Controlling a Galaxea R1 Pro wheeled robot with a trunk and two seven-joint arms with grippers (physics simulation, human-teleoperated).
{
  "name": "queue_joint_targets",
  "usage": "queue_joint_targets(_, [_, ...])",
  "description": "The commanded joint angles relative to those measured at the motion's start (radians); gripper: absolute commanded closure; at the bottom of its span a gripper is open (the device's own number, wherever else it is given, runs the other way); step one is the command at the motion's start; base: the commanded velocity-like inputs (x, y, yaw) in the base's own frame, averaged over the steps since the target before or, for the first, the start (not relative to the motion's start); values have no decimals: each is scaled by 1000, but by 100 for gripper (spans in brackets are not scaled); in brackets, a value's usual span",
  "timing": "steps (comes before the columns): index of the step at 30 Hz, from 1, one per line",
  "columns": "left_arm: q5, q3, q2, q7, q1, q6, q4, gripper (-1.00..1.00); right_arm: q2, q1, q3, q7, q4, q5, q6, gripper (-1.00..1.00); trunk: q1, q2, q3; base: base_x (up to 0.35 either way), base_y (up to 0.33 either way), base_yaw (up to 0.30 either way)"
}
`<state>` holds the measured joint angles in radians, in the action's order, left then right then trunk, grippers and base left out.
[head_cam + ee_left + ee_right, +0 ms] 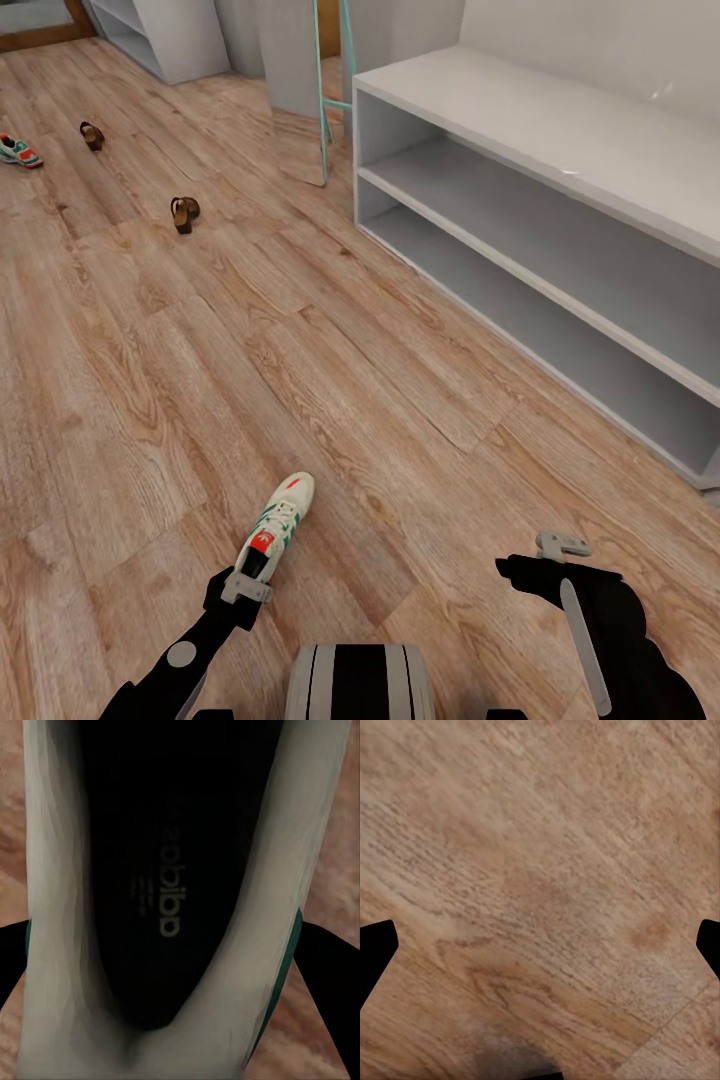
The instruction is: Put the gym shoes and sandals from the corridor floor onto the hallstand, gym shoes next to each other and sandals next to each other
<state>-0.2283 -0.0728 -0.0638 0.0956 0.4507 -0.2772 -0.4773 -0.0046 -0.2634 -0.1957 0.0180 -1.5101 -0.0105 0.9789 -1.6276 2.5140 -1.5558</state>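
Note:
One gym shoe [279,523], white with teal stripes and an orange-red tongue, lies toe-away on the corridor floor [200,380] just in front of me. My left gripper [246,585] is at its heel. In the left wrist view the shoe's dark inside [165,892] sits between the fingers [334,975], which press against its sides. The other gym shoe [20,151] lies far off at the left edge. Two brown sandals [92,135] [184,213] rest apart on the floor beyond. The white hallstand [560,130] stands at the right. My right gripper [545,562] [540,945] hangs open over bare planks.
A tall panel with a teal frame [335,80] leans by the hallstand's far end. A white shelf unit [160,35] stands at the back left. My own base [360,680] shows at the bottom. Open wood floor spreads between me and the sandals.

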Motion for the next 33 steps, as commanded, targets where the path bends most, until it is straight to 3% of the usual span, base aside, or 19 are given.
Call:
queue_joint_targets(1, [-8, -2, -1, -2, 1, -3, 0, 100, 0, 0, -1, 2, -1, -1, 4, -100, 0, 0, -1, 0, 0, 0])
queue_joint_targets(13, [-8, -2, -1, -1, 0, -5, 0, 100, 0, 0, -1, 2, -1, -1, 4, -100, 0, 0, -1, 0, 0, 0])
queue_joint_targets(14, [-8, 33, -1, -1, 0, -5, -27, 100, 0, 0, -1, 1, -1, -1, 4, -100, 0, 0, -1, 0, 0, 0])
queue_joint_targets(28, [-8, 34, -1, 0, 0, -4, -28, 100, 0, 0, -1, 1, -1, -1, 4, -100, 0, 0, -1, 0, 0, 0])
queue_joint_targets(33, [-7, 35, -1, 0, 0, 0, -75, 100, 0, 0, 0, 1, -1, -1, 4, -100, 2, -1, 19, 0, 0, 0])
